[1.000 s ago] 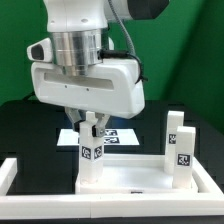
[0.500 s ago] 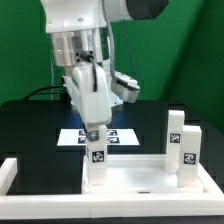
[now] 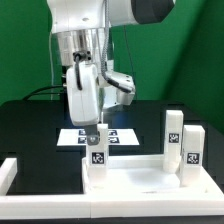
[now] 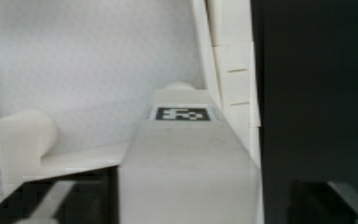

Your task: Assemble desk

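Observation:
The white tray-like tabletop [image 3: 135,181] lies at the front of the black table. One white tagged leg [image 3: 97,157] stands upright on its corner at the exterior view's left. My gripper [image 3: 93,132] hangs straight over this leg, its fingers down around the leg's top end. In the wrist view the leg [image 4: 190,165] runs up between the dark fingers [image 4: 62,198], with a dark gap on each side. My gripper [image 4: 197,208] is open and holds nothing. Two more tagged legs [image 3: 173,139] [image 3: 190,151] stand upright by the tabletop's rim at the exterior view's right.
The marker board [image 3: 112,136] lies flat on the table behind the standing leg. A long white border rail [image 3: 9,172] runs along the exterior view's bottom edge. A green wall closes off the back.
The wrist has turned about the upright leg, and then the jaws have spread off it. The leg stays standing on the tabletop corner.

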`<action>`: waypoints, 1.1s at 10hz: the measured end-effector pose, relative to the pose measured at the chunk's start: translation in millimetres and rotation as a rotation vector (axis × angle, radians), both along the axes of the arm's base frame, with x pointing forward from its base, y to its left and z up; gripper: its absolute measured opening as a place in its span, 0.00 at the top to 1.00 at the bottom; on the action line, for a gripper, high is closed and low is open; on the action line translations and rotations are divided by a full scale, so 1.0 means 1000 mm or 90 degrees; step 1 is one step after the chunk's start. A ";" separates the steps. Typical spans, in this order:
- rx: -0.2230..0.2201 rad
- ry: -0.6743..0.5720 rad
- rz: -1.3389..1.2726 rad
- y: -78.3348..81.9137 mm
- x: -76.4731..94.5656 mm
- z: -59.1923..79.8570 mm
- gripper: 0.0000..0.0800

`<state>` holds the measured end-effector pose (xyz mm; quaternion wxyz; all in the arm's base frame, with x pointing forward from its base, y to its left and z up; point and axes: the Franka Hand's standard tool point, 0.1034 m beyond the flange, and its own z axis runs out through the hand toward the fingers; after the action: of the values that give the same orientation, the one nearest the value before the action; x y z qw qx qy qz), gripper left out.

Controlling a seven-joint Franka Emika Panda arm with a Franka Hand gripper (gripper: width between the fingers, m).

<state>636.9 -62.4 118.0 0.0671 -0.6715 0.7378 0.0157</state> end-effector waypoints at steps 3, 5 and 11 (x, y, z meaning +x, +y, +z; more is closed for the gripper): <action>-0.015 0.017 0.311 0.006 -0.009 -0.004 0.20; -0.019 0.007 0.378 0.005 -0.008 -0.004 0.19; -0.081 -0.062 0.822 0.011 -0.001 -0.002 0.19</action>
<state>635.6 -51.9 116.2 0.0374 -0.9824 0.1815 -0.0216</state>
